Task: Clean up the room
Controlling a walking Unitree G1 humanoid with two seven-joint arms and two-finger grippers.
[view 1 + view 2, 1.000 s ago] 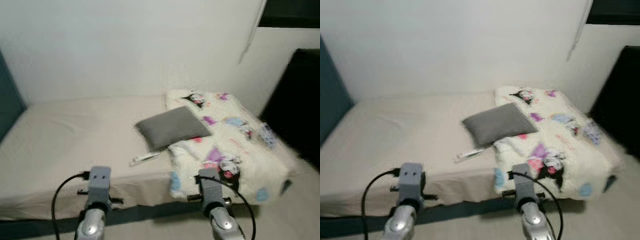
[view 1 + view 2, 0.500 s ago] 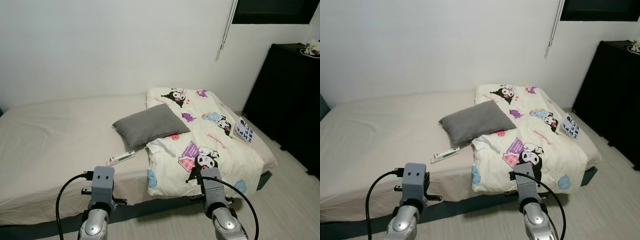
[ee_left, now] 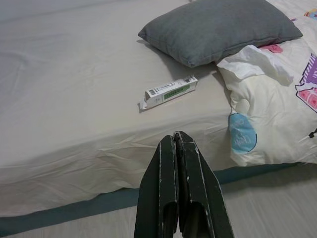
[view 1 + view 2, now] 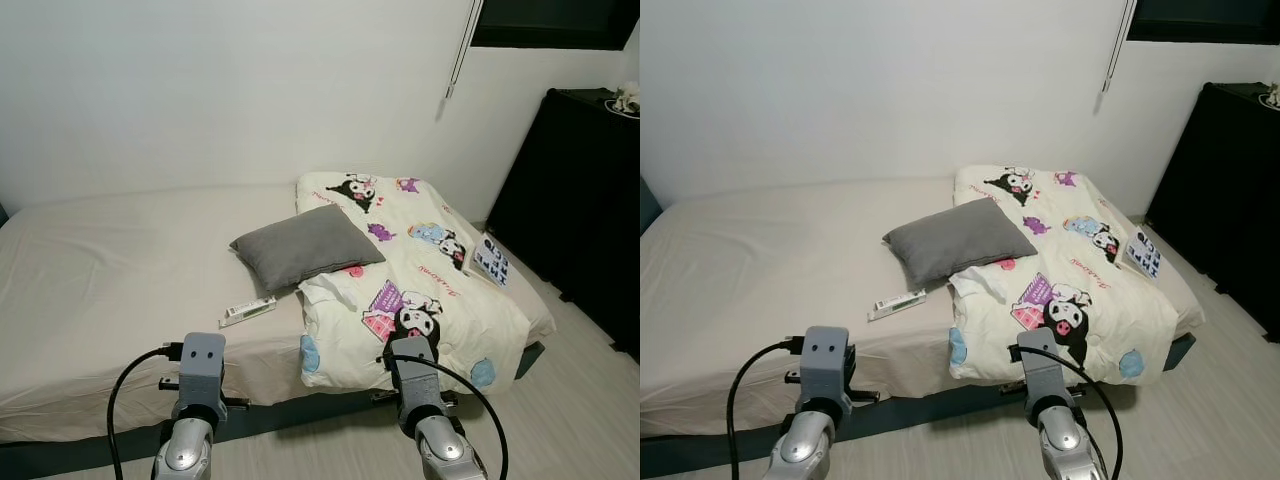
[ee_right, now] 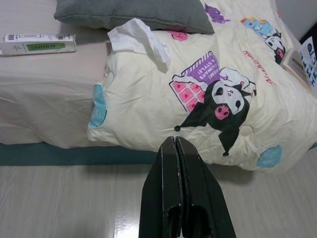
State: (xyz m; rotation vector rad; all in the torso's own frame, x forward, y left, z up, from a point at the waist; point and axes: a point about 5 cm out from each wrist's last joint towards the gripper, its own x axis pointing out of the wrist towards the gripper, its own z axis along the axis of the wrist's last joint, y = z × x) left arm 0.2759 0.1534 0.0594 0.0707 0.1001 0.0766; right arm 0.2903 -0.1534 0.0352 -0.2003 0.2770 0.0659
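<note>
A beige bed [image 4: 100, 280] fills the room; a grey pillow [image 4: 305, 245] sits mid-bed, a small box [image 3: 168, 91], perhaps toothpaste, near it, a cartoon quilt [image 4: 430, 290] right. Left end effector [image 3: 177, 144] and right end effector [image 5: 177, 146] hover clenched over the floor.

A low bed [image 4: 110, 270] with a beige sheet stands on a pale wood floor [image 5: 64, 198]. Just ahead of the left gripper [image 3: 176, 141], a small white box [image 3: 168, 92] lies on the sheet. Beyond the box rests a grey pillow [image 4: 305, 245]. Ahead of the right gripper [image 5: 176, 144], a cartoon-print quilt [image 4: 420, 280] drapes over the bed's edge, with a book [image 4: 491, 262] on its far side.
</note>
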